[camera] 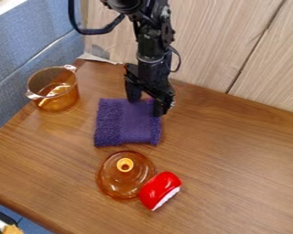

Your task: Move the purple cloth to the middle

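A: Where is the purple cloth (126,125) from the pincer (146,105)?
B: It lies on the counter (235,160), directly below the pincer and spreading from there towards the camera, more to the view's left. The tips are at its wall-side edge.
A: Does it have a long axis?
B: It looks almost square, so I cannot name one with certainty.
A: And is the pincer closed?
B: No, its two fingers stand apart; I see no cloth pinched. I suppose it must close on that edge first, then bring the cloth towards the view's right. There is only one arm, so no choice is needed.
A: Is there any label or brand?
B: I find no writing which I can read.
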Controlling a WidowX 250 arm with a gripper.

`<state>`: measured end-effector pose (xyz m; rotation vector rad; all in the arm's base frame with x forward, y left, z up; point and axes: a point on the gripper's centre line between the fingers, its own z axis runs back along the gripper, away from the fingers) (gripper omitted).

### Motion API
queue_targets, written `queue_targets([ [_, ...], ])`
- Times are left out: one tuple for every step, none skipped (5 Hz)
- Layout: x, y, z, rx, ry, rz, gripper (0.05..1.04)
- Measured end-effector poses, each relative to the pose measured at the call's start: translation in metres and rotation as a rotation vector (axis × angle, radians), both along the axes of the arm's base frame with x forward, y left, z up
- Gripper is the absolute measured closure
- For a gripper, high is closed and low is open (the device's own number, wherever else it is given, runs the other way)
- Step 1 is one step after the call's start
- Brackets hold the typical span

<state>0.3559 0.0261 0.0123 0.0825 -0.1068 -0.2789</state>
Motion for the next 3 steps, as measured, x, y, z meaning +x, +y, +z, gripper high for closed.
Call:
queue_targets([
  [-0.004, 0.004, 0.032, -0.008, -0.071, 0.005, 0.083],
  [-0.011, 0.021, 0.059, -0.012, -0.134, 0.038, 0.083],
  [-0.011, 0.021, 0.062, -0.013, -0.138, 0.036, 0.083],
])
